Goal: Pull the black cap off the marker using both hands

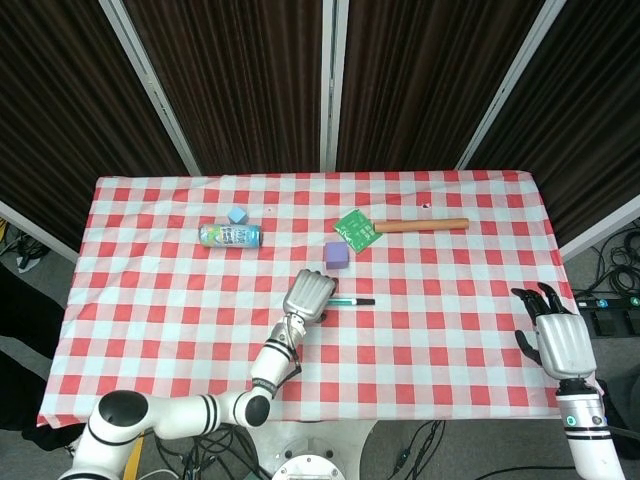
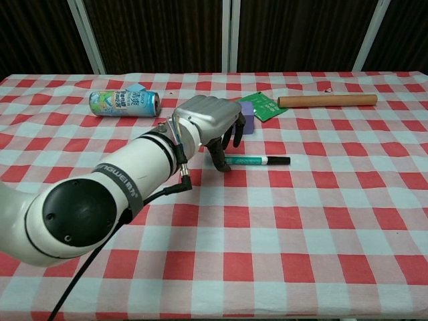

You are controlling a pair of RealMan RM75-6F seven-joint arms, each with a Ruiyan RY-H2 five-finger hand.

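Note:
The marker (image 1: 352, 300) (image 2: 257, 160) lies flat on the checked cloth, green-white barrel to the left, black cap (image 2: 281, 160) at its right end. My left hand (image 1: 309, 294) (image 2: 211, 120) hovers over the barrel's left end, fingers hanging down around it; the thumb tip stands on the cloth just in front of the barrel. I cannot see a firm grip on the marker. My right hand (image 1: 556, 336) rests far away at the table's right front edge, fingers spread, holding nothing; the chest view does not show it.
A purple cube (image 1: 336, 254) (image 2: 245, 118) sits just behind my left hand. Further back lie a green packet with a wooden rod (image 1: 420, 225), a drink can (image 1: 229, 236) (image 2: 124, 101) and a small blue block (image 1: 237, 215).

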